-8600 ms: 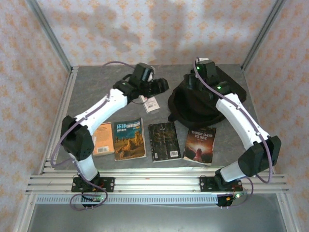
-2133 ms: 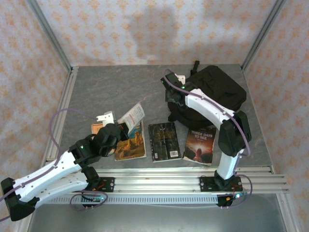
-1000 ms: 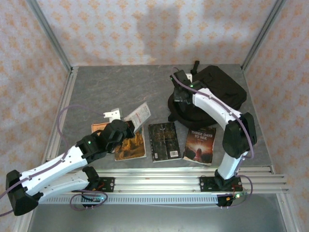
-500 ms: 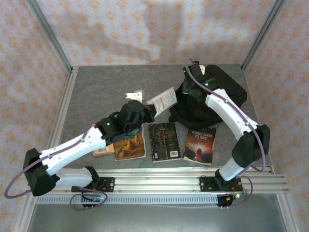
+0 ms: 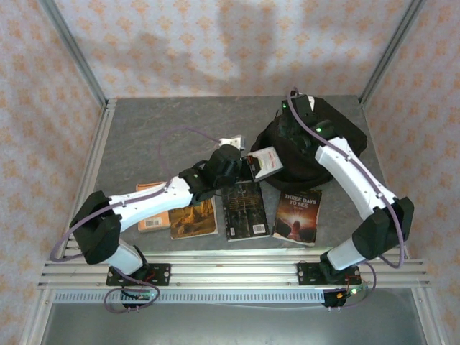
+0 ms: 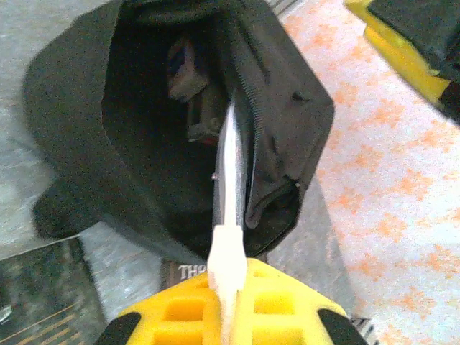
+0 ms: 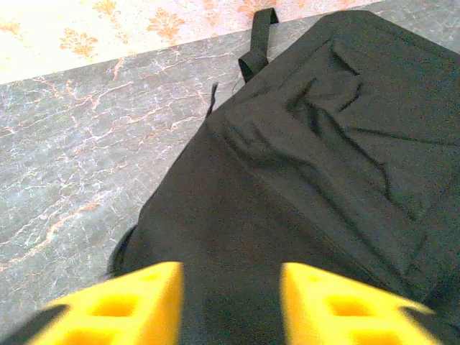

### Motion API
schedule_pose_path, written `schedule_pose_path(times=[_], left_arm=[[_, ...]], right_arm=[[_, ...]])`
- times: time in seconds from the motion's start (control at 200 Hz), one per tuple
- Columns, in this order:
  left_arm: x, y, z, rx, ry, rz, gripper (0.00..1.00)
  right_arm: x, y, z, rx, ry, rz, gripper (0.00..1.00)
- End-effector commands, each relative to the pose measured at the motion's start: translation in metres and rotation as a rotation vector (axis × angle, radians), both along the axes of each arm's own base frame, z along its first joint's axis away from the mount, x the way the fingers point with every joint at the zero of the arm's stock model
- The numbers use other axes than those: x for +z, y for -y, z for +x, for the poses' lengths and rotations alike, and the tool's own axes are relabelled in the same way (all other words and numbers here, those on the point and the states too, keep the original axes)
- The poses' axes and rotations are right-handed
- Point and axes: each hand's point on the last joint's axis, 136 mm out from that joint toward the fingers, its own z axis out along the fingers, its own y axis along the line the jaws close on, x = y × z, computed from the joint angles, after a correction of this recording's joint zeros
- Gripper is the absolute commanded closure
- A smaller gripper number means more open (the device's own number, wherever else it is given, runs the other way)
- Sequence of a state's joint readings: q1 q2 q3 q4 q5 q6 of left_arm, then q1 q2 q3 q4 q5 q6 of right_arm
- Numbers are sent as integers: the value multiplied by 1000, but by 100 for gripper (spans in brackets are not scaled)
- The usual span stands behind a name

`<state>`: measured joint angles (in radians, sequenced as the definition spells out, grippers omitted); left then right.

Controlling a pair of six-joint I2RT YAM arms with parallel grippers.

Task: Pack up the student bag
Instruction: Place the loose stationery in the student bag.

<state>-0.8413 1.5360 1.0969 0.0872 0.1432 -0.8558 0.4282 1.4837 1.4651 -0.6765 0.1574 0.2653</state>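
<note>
The student bag (image 5: pixel 348 134) is a big black backpack lying at the back right of the table, its mouth facing left. My left gripper (image 5: pixel 243 162) is shut on a thin white book (image 5: pixel 266 162) and holds it at that mouth. In the left wrist view the book (image 6: pixel 228 172) stands edge-on between the yellow pads of my left gripper (image 6: pixel 228 287), its far end inside the bag's dark opening (image 6: pixel 144 129). My right gripper (image 5: pixel 291 123) hovers open over the bag's upper side (image 7: pixel 309 158); its yellow fingers (image 7: pixel 122 302) stand apart with only black fabric behind them.
Along the table's front lie an orange book (image 5: pixel 152 217), a desert-cover book (image 5: pixel 192 219), a dark book (image 5: pixel 244 212) and "Three Days to See" (image 5: pixel 298 215). The bag's loop handle (image 7: pixel 257 39) points to the back wall. Metal frame posts stand at both sides.
My left arm has swung the white book from behind the row of books up to the bag's mouth. My right gripper has closed partway and stayed over the bag's top.
</note>
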Motion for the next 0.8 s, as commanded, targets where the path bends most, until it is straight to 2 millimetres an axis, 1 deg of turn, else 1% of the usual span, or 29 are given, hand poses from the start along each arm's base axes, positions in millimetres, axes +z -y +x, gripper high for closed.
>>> schedule_pose_path(times=[0.0, 0.09, 0.225, 0.29, 0.325, 0.455, 0.555, 0.671, 0.736, 0.796], left_arm=[[59, 11, 13, -9, 147, -191, 100], [63, 6, 15, 18, 180, -209, 100], [66, -4, 17, 67, 213, -243, 100], [64, -3, 17, 63, 206, -238, 100], [63, 0, 17, 56, 200, -235, 100], [51, 8, 19, 42, 163, -226, 100], [43, 9, 21, 46, 147, -211, 100], [38, 6, 23, 61, 142, -191, 100], [34, 4, 24, 70, 137, -169, 100], [31, 2, 25, 78, 135, -156, 100]], right_arm=[[14, 16, -8, -47, 58, -11, 37], [15, 19, -13, -47, 63, -15, 28], [13, 20, -16, -39, 50, -28, 22], [11, 21, -15, -44, 49, -36, 18], [10, 23, -15, -49, 45, -44, 17], [1, 33, -11, -87, 25, -103, 17], [-14, 35, -7, -85, -10, -109, 18], [-32, 28, -4, -35, -44, -99, 28], [-41, 28, -2, -25, -61, -118, 32], [-49, 30, 0, -23, -84, -135, 32]])
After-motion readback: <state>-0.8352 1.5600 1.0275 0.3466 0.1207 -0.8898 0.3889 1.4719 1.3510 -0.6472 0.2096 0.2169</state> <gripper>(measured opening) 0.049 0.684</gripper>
